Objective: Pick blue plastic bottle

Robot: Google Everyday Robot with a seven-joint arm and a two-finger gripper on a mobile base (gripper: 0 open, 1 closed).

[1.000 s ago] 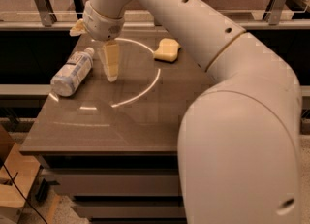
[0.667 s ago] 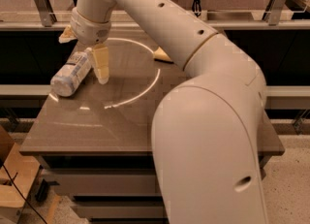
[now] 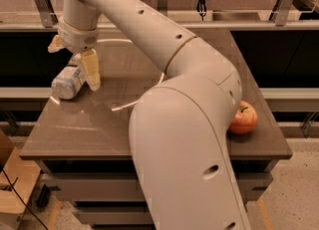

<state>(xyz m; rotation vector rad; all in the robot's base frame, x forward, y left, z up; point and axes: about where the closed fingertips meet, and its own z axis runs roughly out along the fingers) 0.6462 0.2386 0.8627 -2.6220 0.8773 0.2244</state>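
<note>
Gripper point(image 3: 73, 63), upper left of frame: fingers spread wide, nothing held, poised at cap end of blue plastic bottle point(image 3: 66, 82). Bottle lay on side near left edge of table point(image 3: 84, 129). Approach judged done; grasp and lift remained.

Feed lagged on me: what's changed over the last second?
The gripper moved toward the blue plastic bottle and now stands open right at it, not gripping it. The arm swung with it, uncovering an apple near the table edge. The bottle lies on its side where it was.
</note>
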